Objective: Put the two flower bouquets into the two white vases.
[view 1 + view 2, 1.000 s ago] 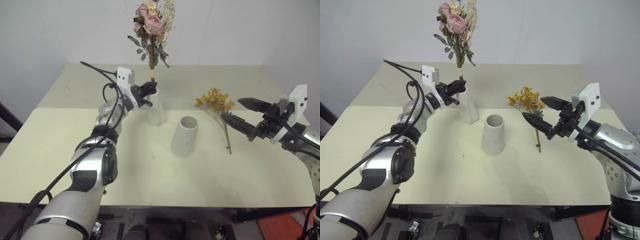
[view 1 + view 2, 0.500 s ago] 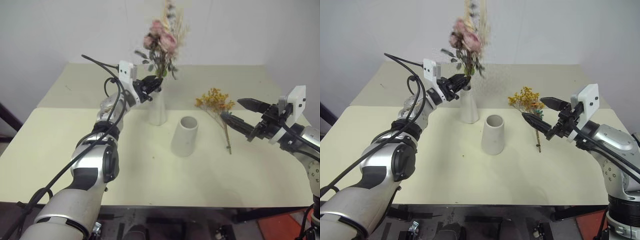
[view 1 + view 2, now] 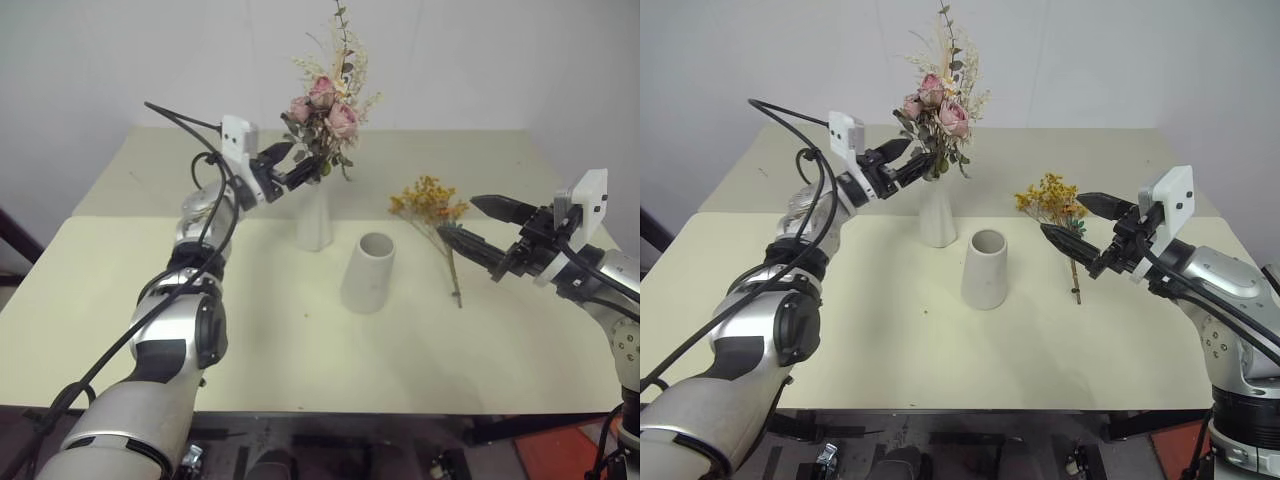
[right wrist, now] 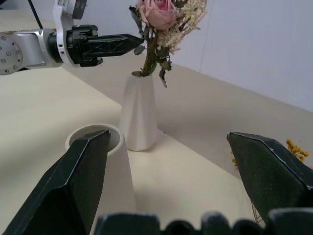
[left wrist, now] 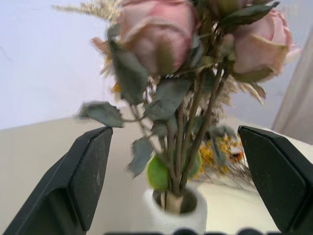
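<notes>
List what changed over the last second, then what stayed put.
The rose bouquet dropped deeper into the slim vase and stands there on its own. The left gripper opened, let the stems go and drew back slightly. Unchanged: the right gripper hangs open above the yellow bouquet lying on the table; the wide vase is empty.

white vases: 2 (slim (image 3: 314,222), wide (image 3: 368,272)) | bouquets: 2 (rose (image 3: 325,110), yellow (image 3: 432,208))

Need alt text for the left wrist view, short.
Pink rose bouquet stands with its stems in the slim white vase, framed by the open left end effector, whose black fingers stand apart from the stems. The yellow-orange bouquet lies blurred behind on the table.
</notes>
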You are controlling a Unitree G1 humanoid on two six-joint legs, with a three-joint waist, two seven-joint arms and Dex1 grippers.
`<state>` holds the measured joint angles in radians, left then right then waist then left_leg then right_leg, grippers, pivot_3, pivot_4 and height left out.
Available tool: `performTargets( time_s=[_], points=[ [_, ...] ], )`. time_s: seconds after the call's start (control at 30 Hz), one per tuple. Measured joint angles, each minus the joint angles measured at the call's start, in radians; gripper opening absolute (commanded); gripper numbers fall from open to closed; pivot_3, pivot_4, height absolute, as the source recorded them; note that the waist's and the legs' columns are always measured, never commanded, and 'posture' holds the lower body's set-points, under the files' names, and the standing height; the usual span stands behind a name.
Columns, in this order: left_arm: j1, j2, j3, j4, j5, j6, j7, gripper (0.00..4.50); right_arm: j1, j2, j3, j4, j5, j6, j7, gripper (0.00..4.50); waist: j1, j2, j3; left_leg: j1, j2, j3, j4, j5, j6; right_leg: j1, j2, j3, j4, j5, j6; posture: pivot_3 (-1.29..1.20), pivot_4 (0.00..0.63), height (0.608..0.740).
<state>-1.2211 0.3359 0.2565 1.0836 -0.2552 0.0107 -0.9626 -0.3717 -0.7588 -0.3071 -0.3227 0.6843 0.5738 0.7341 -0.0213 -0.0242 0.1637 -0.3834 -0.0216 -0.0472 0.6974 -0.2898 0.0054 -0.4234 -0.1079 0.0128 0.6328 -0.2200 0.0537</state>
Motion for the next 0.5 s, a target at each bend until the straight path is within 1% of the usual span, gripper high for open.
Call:
performTargets(
  time_s=[0.1,0.23,0.4,0.5],
  points=[
    [0.109,0.065,-0.020,-0.209,-0.028,0.137,-0.051,4.48,-0.004,0.000,0.011,0.014,-0.005,0.000,0.009,4.50,-0.006,0.000,0.000,0.000,0.000,-0.001,0.000,0.000,0.000,0.000,0.000,0.000,0.001,0.000,0.000,0.00,0.150,0.740],
    [0.267,0.157,-0.035,-0.550,-0.101,0.371,-0.072,4.48,-0.016,-0.001,0.023,0.049,-0.015,0.000,0.031,4.50,-0.009,0.000,0.000,0.000,0.001,-0.004,0.000,0.000,0.000,0.000,0.000,0.001,0.001,0.000,0.000,0.00,0.150,0.740],
    [0.361,0.255,-0.042,-0.815,-0.177,0.547,-0.085,4.48,-0.047,-0.001,0.043,0.100,-0.035,-0.003,0.061,4.50,-0.002,0.000,0.000,0.002,0.001,-0.004,0.000,0.000,0.000,0.000,0.000,0.001,0.001,0.000,0.000,0.00,0.150,0.740],
    [0.429,0.329,-0.066,-0.937,-0.222,0.608,-0.147,4.48,-0.059,-0.003,0.068,0.123,-0.060,-0.002,0.062,4.50,-0.001,0.000,0.000,0.002,0.001,-0.004,-0.001,0.000,0.000,0.000,0.000,0.002,0.001,0.000,0.000,0.00,0.150,0.740]
  ],
)
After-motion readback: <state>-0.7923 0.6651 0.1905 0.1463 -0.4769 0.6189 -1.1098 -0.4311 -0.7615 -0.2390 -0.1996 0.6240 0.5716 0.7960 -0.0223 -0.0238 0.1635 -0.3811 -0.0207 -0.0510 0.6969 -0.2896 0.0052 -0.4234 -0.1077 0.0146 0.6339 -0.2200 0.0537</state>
